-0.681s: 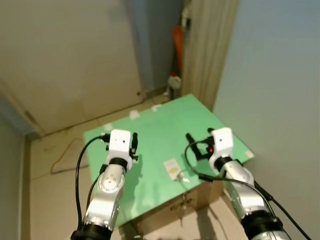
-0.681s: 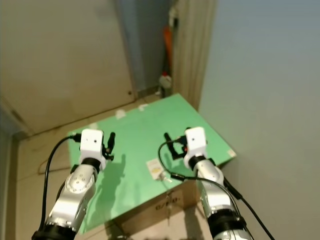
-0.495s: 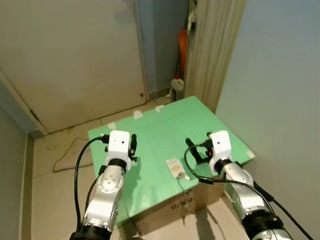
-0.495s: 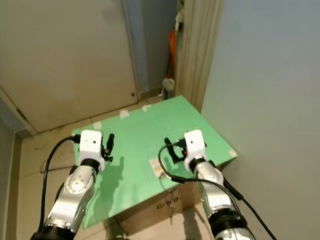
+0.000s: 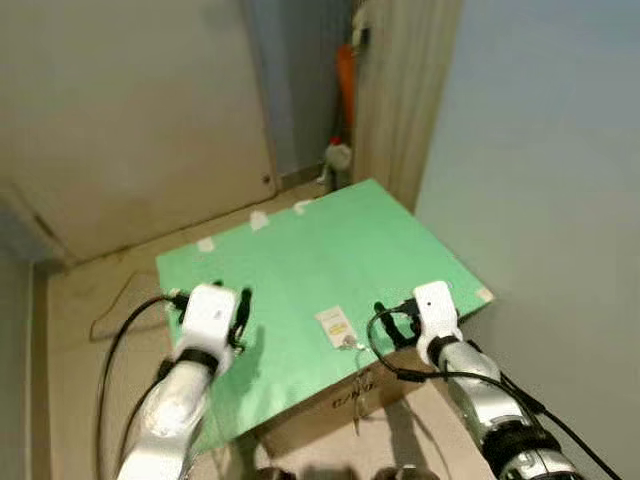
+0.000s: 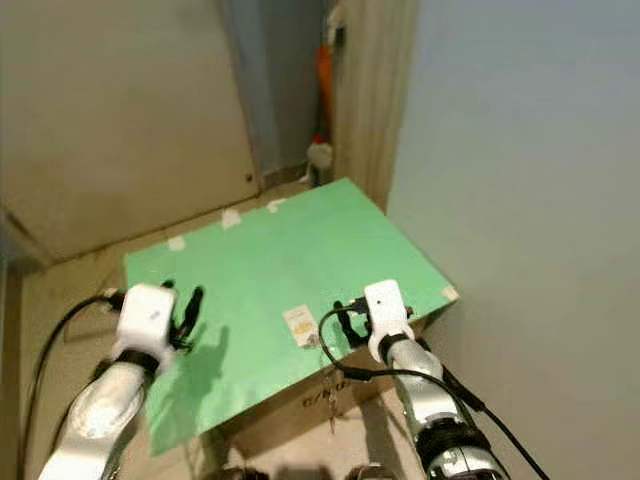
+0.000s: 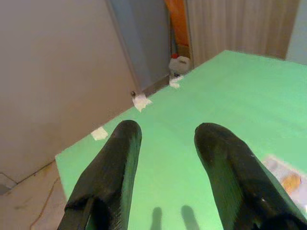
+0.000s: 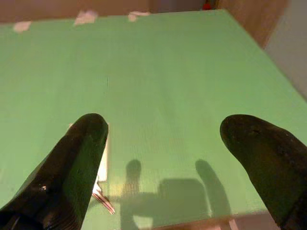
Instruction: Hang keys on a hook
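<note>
The keys (image 5: 349,341), on a ring with a white tag (image 5: 335,323), lie flat near the front edge of the green tabletop (image 5: 320,250). My right gripper (image 5: 388,312) hovers low just right of the keys, open and holding nothing. In the right wrist view the tag (image 8: 103,153) sits beside one of the fingers (image 8: 76,158), and the gripper (image 8: 165,124) is spread wide. My left gripper (image 5: 240,302) is over the table's front left part, well away from the keys. In the left wrist view that gripper (image 7: 168,132) is open and empty.
The green top rests on a cardboard box (image 5: 345,400). A blue-grey wall (image 5: 540,150) rises close on the right. Behind the table are a beige door (image 5: 130,110), a curtain (image 5: 400,90), an orange object (image 5: 345,80) and a white bottle (image 5: 338,155). Bare floor (image 5: 80,300) lies to the left.
The whole view has shifted with the camera. The right arm now sits lower and nearer the table's front edge. The keys lie where they were, and both grippers stay open.
</note>
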You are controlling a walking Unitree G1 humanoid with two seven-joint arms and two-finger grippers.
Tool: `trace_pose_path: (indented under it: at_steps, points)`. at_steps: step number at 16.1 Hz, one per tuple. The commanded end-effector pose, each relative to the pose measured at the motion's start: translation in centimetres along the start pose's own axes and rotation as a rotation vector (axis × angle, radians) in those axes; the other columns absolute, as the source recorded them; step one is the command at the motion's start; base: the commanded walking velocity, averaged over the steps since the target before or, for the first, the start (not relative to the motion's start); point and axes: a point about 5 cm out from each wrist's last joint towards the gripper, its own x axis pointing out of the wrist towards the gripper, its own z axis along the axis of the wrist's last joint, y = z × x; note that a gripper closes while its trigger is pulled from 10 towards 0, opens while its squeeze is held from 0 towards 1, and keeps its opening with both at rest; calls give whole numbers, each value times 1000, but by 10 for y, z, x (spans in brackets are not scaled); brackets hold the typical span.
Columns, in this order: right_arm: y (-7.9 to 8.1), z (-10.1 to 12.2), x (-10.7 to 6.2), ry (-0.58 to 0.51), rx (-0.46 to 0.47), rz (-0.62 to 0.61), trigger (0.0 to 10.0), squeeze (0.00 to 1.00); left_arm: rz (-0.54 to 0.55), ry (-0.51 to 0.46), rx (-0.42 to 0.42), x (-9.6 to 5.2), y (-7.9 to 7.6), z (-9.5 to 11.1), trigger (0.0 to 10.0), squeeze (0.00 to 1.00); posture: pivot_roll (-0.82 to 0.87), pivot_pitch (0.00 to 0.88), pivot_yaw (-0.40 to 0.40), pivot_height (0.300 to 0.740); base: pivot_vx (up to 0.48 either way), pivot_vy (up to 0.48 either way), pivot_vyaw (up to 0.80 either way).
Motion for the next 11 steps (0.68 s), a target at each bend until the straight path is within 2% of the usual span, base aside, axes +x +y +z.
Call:
trace_pose_path:
  at_steps: [1,2,3,4,5,7,8,10,11]
  points:
    - [5,3,4,-11,-33,12,10000,0,-59,-16,28,-18,0,-7,10000,0,97,137,69,740,0,0,0]
    - [5,3,4,-11,-33,12,10000,0,-59,-16,28,-18,0,-7,10000,0,97,137,69,740,0,0,0]
    - [5,0,5,5,-35,15,10000,0,-59,-16,75,-38,5,-19,10000,0,158,176,55,740,0,0,0]
    - [5,0,5,8,-25,13,10000,0,-45,-10,85,-47,7,-24,10000,0,191,201,40,740,0,0,0]
    - [3,0,7,14,-12,13,10000,0,-39,8,84,-63,3,-33,10000,0,203,224,30,740,0,0,0]
    - [3,2,10,22,-21,12,10000,0,-63,19,50,-69,-11,-37,10000,0,195,263,25,740,0,0,0]
    - [2,4,11,24,-33,14,10000,0,-91,21,19,-72,-25,-37,10000,0,189,281,22,740,0,0,0]
    - [1,4,12,35,-46,13,10000,0,-113,12,-7,-73,-34,-34,10000,0,178,303,22,740,0,0,0]
    - [-1,0,10,55,-46,7,10000,0,-121,-10,-71,-76,-48,-26,10000,0,169,323,25,740,0,0,0]
